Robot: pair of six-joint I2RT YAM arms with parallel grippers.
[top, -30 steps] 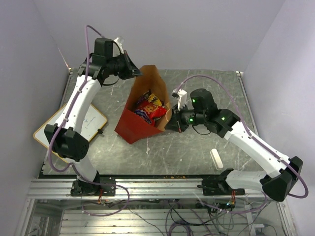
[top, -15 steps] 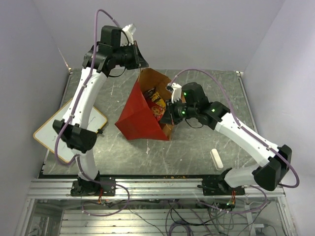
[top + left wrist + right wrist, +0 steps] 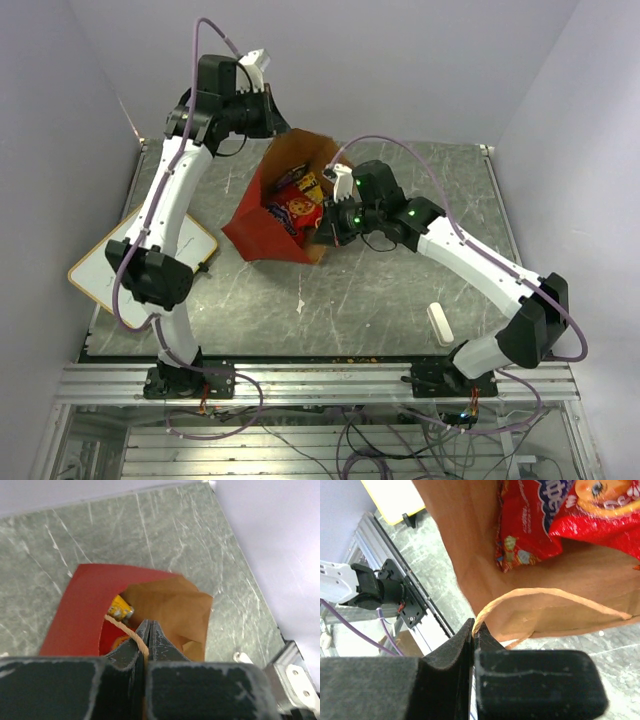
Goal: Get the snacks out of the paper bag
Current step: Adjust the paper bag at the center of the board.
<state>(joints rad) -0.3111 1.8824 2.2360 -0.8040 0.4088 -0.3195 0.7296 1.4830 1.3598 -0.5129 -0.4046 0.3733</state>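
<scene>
The left gripper (image 3: 148, 625) is pinching the far handle (image 3: 120, 622) of the paper bag (image 3: 252, 228), jaws closed tight on it. The bag is hanging tilted, and the red packet (image 3: 292, 212) and a yellow wrapper (image 3: 120, 611) are lying inside it (nothing out yet). At the bag's near rim, the right gripper (image 3: 472, 630) is clamping the near handle (image 3: 545, 592). Pulling too hard risks tearing a thin handle, or tipping the bag.

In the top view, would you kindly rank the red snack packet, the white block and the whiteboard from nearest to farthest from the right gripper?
1. Red snack packet, inside the paper bag, just left of the right gripper.
2. White block, toward the near right.
3. Whiteboard, far over at the left edge.
</scene>
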